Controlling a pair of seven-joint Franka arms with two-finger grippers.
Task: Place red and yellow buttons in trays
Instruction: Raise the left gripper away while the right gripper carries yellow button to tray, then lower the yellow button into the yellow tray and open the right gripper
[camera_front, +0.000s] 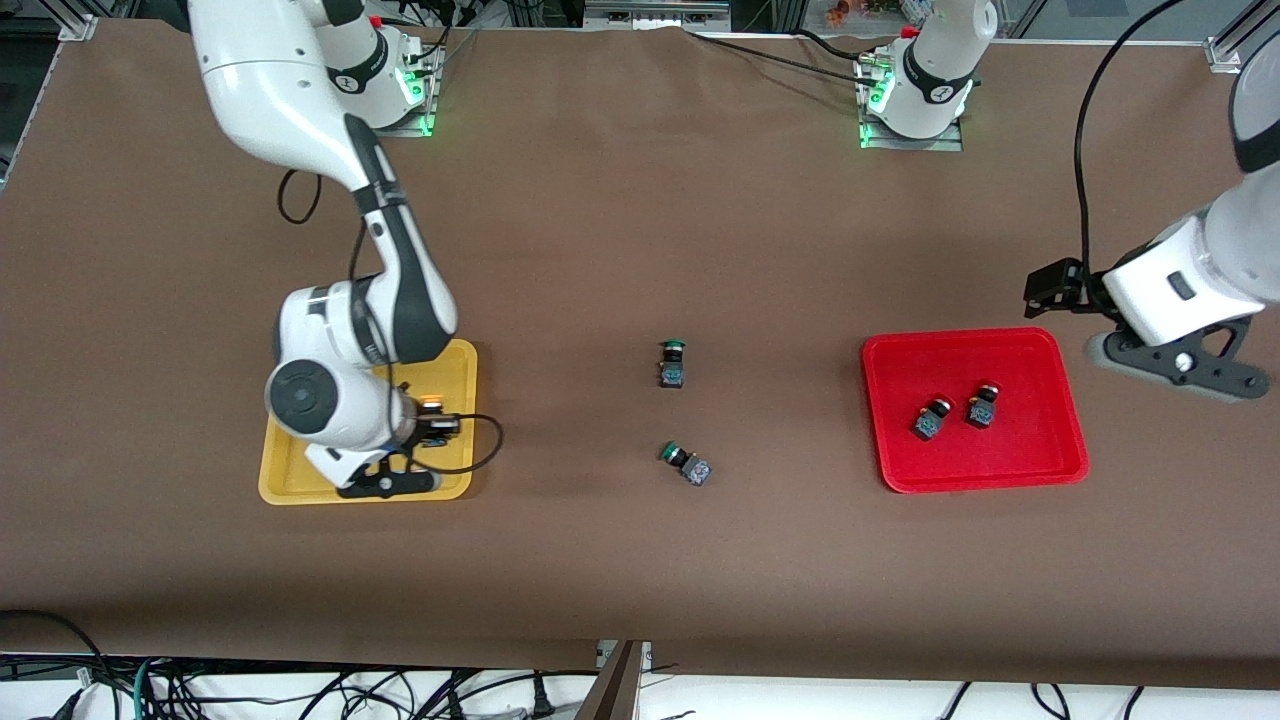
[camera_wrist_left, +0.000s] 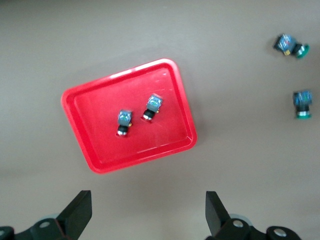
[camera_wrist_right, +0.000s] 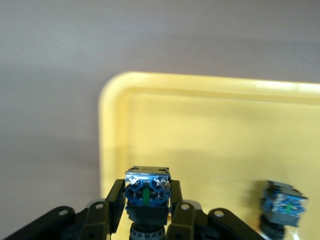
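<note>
My right gripper (camera_wrist_right: 147, 210) is shut on a button (camera_wrist_right: 147, 189) with a blue-and-black body and holds it low over the yellow tray (camera_wrist_right: 200, 125); its orange cap shows in the front view. A second button (camera_wrist_right: 283, 206) lies in that tray, but my right arm hides it in the front view. There my right gripper (camera_front: 388, 480) is over the yellow tray (camera_front: 455, 365). The red tray (camera_front: 1000, 460) holds two red-capped buttons (camera_front: 928, 418) (camera_front: 983, 407). My left gripper (camera_front: 1180, 365) is open and empty beside the red tray, toward the left arm's end. The left wrist view shows the gripper (camera_wrist_left: 148, 215) and the red tray (camera_wrist_left: 165, 85).
Two green-capped switches (camera_front: 672, 363) (camera_front: 686, 463) lie on the brown table between the two trays; they also show in the left wrist view (camera_wrist_left: 291, 46) (camera_wrist_left: 302, 103). A black cable loops from my right wrist over the yellow tray's edge (camera_front: 490, 440).
</note>
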